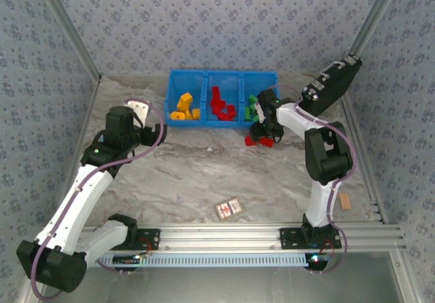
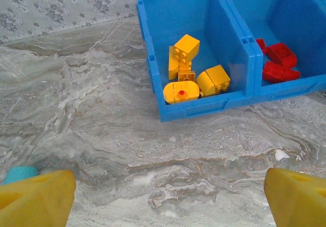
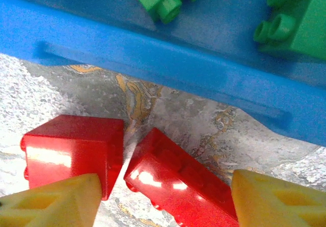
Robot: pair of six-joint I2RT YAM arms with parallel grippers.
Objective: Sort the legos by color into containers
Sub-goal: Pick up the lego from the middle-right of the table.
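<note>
right claw (image 3: 165, 199): mine, low over the table just in front of the bin. The yellow fingertips (image 3: 51, 204) sit in the lower corners of the wrist view, spread apart and clamped on nothing.
loose red bricks (image 3: 76, 150): two, lying on the marble table (image 1: 190, 167) side by side and nearly touching, just beside the bin's front wall. The one at lower centre lies between my fingertips, close against the lower-right one – touching or not, can't tell. The one at lower left is partly behind my other fingertip.
bin (image 1: 222, 72): blue, three compartments in a row, top centre of the overhead view.
yellow bricks (image 2: 191, 77): in the compartment at the left of the overhead view, a handful bunched toward its front wall.
binned red bricks (image 1: 221, 104): middle compartment, a few.
green bricks (image 3: 295, 28): in the compartment at the right of the overhead view, just past the wall my right claw faces. Two show along the top of the wrist view, studs visible.
left claw (image 2: 168, 204): also mine – fingers spread wide in the lower corners of its wrist view, with bare table between them. It stands off from the bin, and the yellow compartment is at upper centre of its view.
card box (image 1: 229, 208): small, red and white, flat on the table at lower centre of the overhead view, well apart from the bin.
black device (image 1: 333, 84): upper right of the overhead view, tilted, near the bin's right end.
</note>
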